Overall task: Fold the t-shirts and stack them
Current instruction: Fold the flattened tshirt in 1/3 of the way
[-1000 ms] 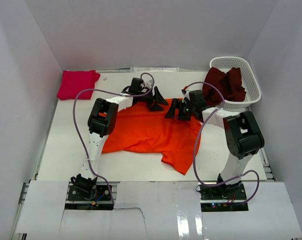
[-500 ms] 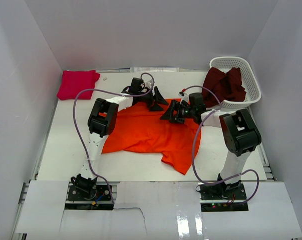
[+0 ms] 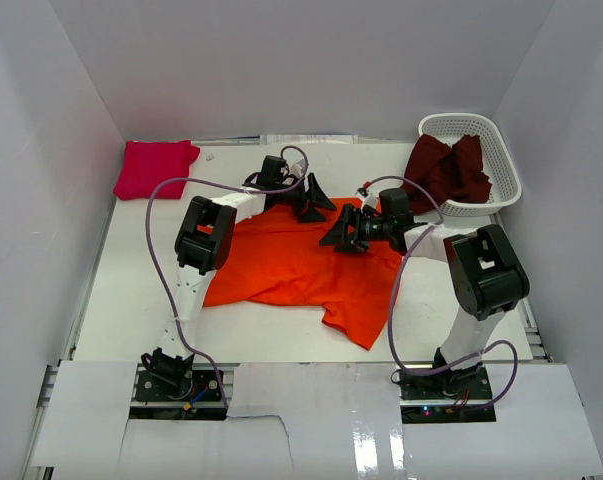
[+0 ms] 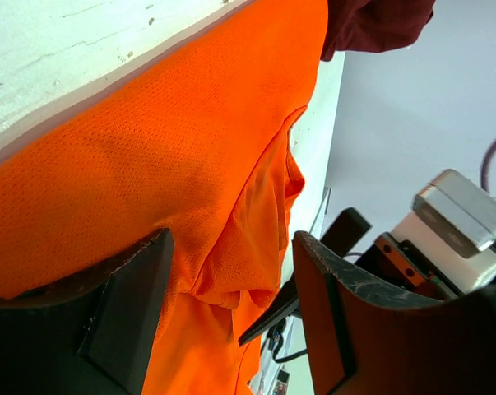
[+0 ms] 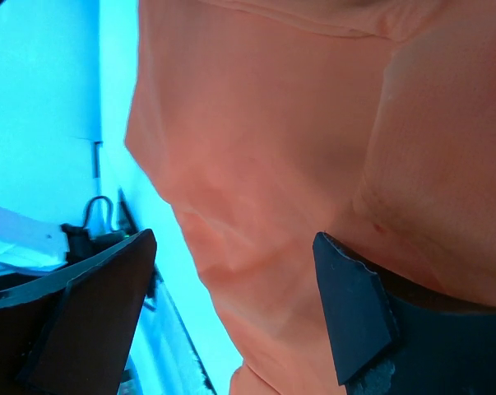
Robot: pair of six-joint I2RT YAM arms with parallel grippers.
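The orange t-shirt (image 3: 301, 265) lies spread and rumpled across the middle of the bench (image 3: 121, 300); the left hand (image 3: 317, 207) sits at its far edge, fingers spread with a ridge of cloth between them, not closed on it; the right hand (image 3: 339, 236), just beside it, hangs over the shirt's far right part, fingers likewise wide apart; the magenta t-shirt (image 3: 156, 168) lies folded in the far left corner; the maroon t-shirt (image 3: 449, 170) spills over the white basket (image 3: 451, 120) at far right.
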